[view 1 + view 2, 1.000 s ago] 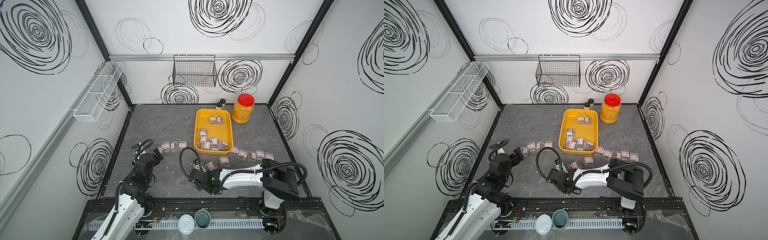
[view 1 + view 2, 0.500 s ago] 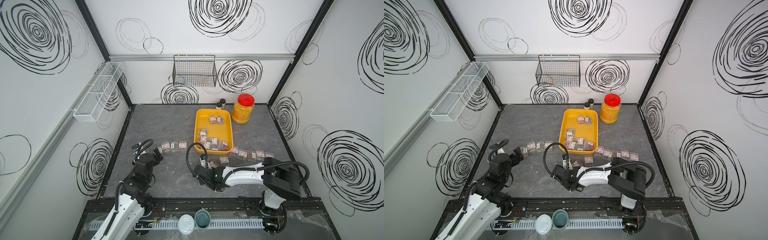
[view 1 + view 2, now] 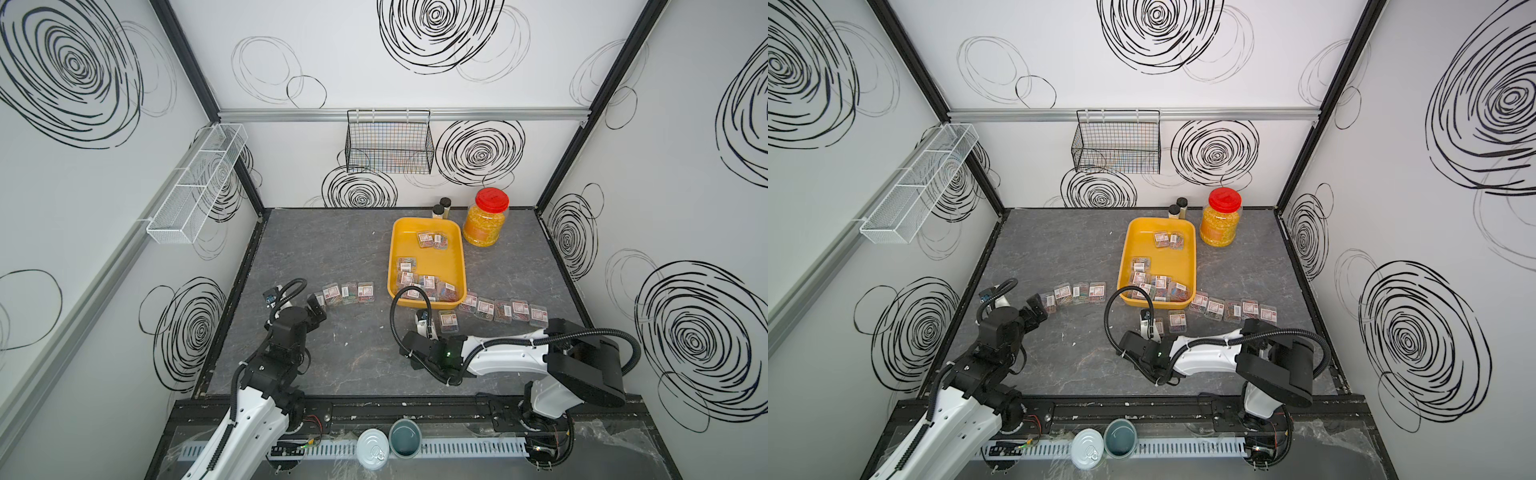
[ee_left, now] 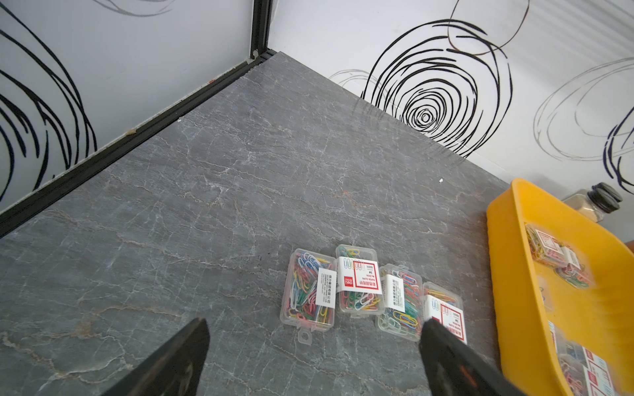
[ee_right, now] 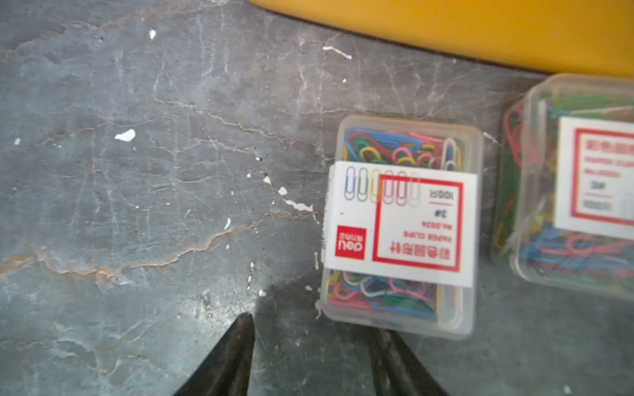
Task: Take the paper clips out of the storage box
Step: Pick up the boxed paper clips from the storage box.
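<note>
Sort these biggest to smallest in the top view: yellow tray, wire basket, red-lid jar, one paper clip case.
1. Yellow tray and wire basket: too alike to rank; the basket hangs nearer the camera.
2. Red-lid jar.
3. Paper clip case.

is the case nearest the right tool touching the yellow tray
Apart. The right wrist view shows bare table between the case and the tray.

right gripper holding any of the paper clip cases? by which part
Nothing is held. The right gripper is open over the table; the nearest paper clip case lies just ahead of it, not between its jaws.
</note>
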`<state>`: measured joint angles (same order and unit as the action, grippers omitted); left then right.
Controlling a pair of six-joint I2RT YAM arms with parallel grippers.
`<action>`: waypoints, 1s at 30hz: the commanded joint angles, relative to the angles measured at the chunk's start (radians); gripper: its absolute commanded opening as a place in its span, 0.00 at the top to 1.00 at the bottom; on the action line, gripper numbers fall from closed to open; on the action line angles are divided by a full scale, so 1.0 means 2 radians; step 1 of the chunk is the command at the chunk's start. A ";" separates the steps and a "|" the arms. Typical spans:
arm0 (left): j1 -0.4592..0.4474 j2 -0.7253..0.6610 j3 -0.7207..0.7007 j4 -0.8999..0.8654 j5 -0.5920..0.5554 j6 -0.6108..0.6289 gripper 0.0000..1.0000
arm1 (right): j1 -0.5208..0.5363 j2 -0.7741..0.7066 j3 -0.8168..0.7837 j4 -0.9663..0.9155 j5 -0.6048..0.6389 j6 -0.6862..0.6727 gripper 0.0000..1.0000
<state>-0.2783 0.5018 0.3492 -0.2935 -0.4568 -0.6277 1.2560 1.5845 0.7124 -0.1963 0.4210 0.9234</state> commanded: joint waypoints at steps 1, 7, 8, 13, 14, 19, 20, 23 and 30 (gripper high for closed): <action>0.002 0.006 -0.003 0.011 -0.004 -0.001 0.01 | 0.012 0.000 0.007 0.006 -0.012 -0.013 0.44; 0.003 0.012 -0.002 0.013 -0.006 -0.001 0.01 | 0.021 0.032 0.044 0.034 -0.024 -0.031 0.47; 0.002 0.011 -0.002 0.014 -0.006 0.000 0.01 | 0.017 0.041 0.048 0.033 -0.023 -0.033 0.48; 0.002 0.022 0.000 0.031 0.018 0.010 0.00 | -0.015 0.074 0.072 0.022 0.004 -0.042 0.51; 0.002 0.027 0.004 0.034 0.028 0.013 0.01 | -0.023 0.077 0.074 0.022 0.007 -0.043 0.51; 0.001 0.066 0.049 0.019 0.063 0.017 0.10 | -0.048 0.085 0.073 0.021 0.029 -0.044 0.51; -0.001 0.072 0.056 0.019 0.071 0.015 0.11 | -0.053 0.087 0.072 0.022 0.030 -0.043 0.52; -0.016 0.086 0.069 0.030 0.088 0.006 0.11 | -0.064 0.090 0.072 0.026 0.036 -0.040 0.53; -0.116 0.149 0.104 0.043 0.032 -0.010 0.10 | -0.070 0.084 0.072 0.054 0.053 -0.044 0.51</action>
<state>-0.4454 0.7582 0.5098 -0.2523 -0.3305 -0.6277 1.1271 1.7481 0.8532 -0.1162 0.4908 0.8326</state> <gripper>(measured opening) 0.895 0.488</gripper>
